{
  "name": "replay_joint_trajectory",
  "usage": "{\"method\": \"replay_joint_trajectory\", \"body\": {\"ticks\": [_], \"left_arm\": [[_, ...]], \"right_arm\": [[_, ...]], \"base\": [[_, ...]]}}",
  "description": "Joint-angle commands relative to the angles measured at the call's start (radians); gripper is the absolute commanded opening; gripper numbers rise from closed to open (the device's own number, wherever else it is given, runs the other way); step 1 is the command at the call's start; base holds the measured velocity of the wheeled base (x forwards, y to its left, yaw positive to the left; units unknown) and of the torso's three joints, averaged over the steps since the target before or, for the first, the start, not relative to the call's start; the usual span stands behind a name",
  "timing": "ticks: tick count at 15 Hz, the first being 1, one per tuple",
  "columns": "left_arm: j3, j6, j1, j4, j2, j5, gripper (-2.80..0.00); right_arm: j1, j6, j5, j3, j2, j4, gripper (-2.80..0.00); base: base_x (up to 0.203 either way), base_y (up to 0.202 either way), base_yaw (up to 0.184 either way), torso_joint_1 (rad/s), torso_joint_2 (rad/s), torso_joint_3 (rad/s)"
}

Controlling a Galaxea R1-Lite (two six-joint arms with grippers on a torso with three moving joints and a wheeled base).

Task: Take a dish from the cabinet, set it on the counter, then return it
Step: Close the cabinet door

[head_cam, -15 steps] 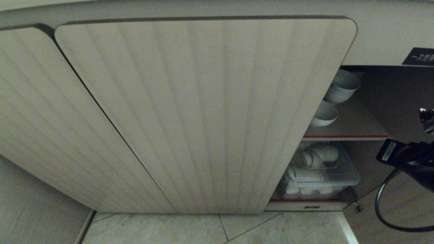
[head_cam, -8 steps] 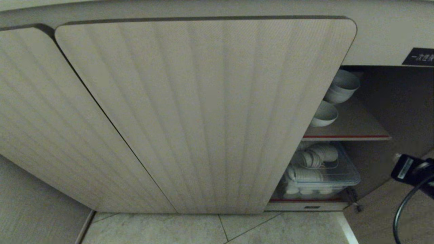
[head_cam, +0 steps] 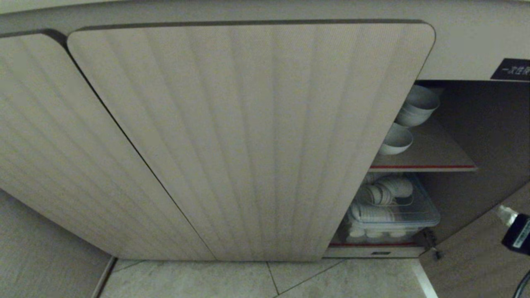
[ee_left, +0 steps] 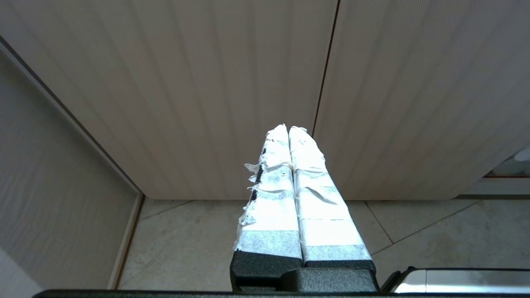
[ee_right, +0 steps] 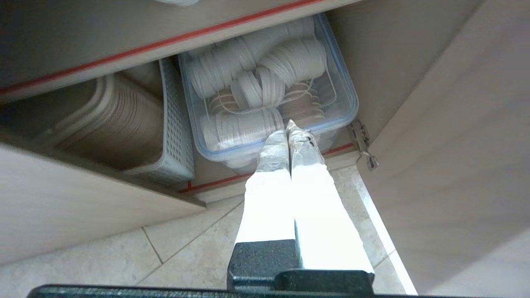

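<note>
The cabinet's (head_cam: 248,136) ribbed left doors are closed and its right side stands open. On the red-edged upper shelf (head_cam: 430,155) sits the dish (head_cam: 396,139), a single white bowl, in front of a nested stack of white bowls (head_cam: 417,105). My right gripper (ee_right: 288,126) is shut and empty. It hangs low over the floor, pointing at the lower shelf, well below the dish. Only a bit of the right arm (head_cam: 517,234) shows at the head view's right edge. My left gripper (ee_left: 288,129) is shut and empty, parked facing the closed doors. The counter is out of view.
A clear plastic box (ee_right: 265,91) of small white dishes fills the lower shelf, with a grey perforated basket (ee_right: 174,132) beside it. The opened right door (ee_right: 455,145) and its hinge (ee_right: 363,145) stand close to the right gripper. Below is tiled floor (head_cam: 290,281).
The right arm has drawn back toward the head view's lower right edge; its cable has nearly left the picture. The bowls and doors have not moved.
</note>
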Motion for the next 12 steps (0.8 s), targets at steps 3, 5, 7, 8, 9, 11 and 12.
{"method": "replay_joint_trajectory", "body": {"ticks": [3, 5, 7, 8, 9, 11, 12], "left_arm": [[0.000, -0.001, 0.000, 0.000, 0.000, 0.000, -2.80], [0.000, -0.001, 0.000, 0.000, 0.000, 0.000, -2.80], [0.000, -0.001, 0.000, 0.000, 0.000, 0.000, -2.80], [0.000, -0.001, 0.000, 0.000, 0.000, 0.000, -2.80], [0.000, -0.001, 0.000, 0.000, 0.000, 0.000, -2.80], [0.000, -0.001, 0.000, 0.000, 0.000, 0.000, -2.80], [0.000, -0.001, 0.000, 0.000, 0.000, 0.000, -2.80]], "right_arm": [[0.000, -0.047, 0.002, 0.140, -0.158, -0.009, -2.80], [0.001, -0.077, 0.004, 0.230, -0.239, -0.017, -2.80], [0.002, -0.088, 0.007, 0.247, -0.299, 0.025, -2.80], [0.002, -0.091, 0.008, 0.247, -0.317, 0.060, -2.80], [0.004, -0.092, 0.022, 0.248, -0.338, 0.085, -2.80], [0.002, -0.095, 0.080, 0.248, -0.415, 0.152, -2.80], [0.000, -0.100, 0.101, 0.247, -0.457, 0.191, -2.80]], "base": [[0.000, 0.000, 0.000, 0.000, 0.00, 0.000], [0.000, 0.000, 0.000, 0.000, 0.00, 0.000], [0.000, 0.000, 0.000, 0.000, 0.00, 0.000], [0.000, 0.000, 0.000, 0.000, 0.00, 0.000], [0.000, 0.000, 0.000, 0.000, 0.00, 0.000], [0.000, 0.000, 0.000, 0.000, 0.00, 0.000], [0.000, 0.000, 0.000, 0.000, 0.00, 0.000]]}}
